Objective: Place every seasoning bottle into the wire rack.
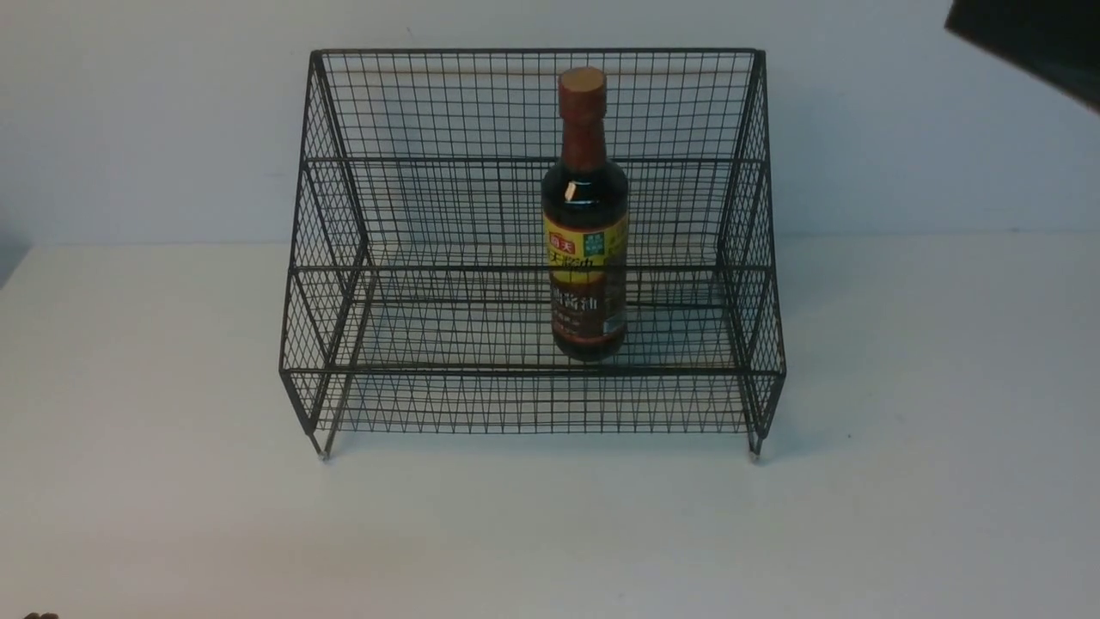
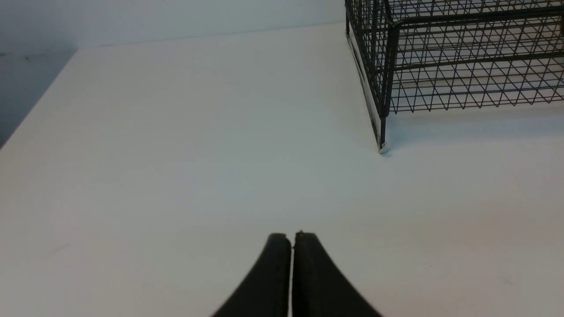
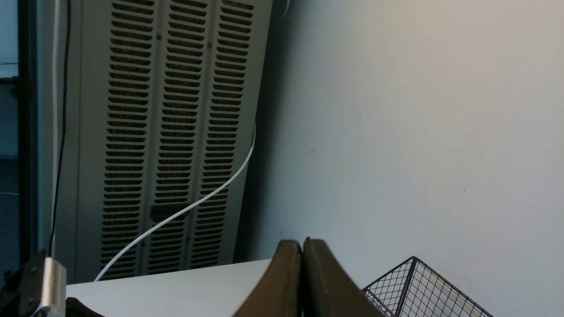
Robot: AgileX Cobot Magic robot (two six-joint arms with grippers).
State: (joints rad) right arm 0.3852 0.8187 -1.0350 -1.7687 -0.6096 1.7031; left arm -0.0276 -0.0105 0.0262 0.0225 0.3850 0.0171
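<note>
- Left gripper [image 2: 291, 237]: jaws pressed together, empty, low over the white table [image 2: 176, 154].
- Black wire-mesh 2-step rack [image 1: 331, 258] holds 1 tall dark glass soy sauce bottle [image 1: 586, 223], upright on the lower step, right of centre, toward the robot's right side.
- Right gripper [image 3: 302, 244]: jaws together, empty, raised high.

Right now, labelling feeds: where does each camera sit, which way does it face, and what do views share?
Front view: between the arms, facing forward at the soy sauce bottle upright in the wire rack; a dark part, likely the right arm, upper right.
Left wrist view: low over the table, facing the wire rack's corner; shut left pincer shows.
Right wrist view: raised, facing wall and vented cabinet; shut right pincer shows.
Shared: the wire rack appears in all three.
</note>
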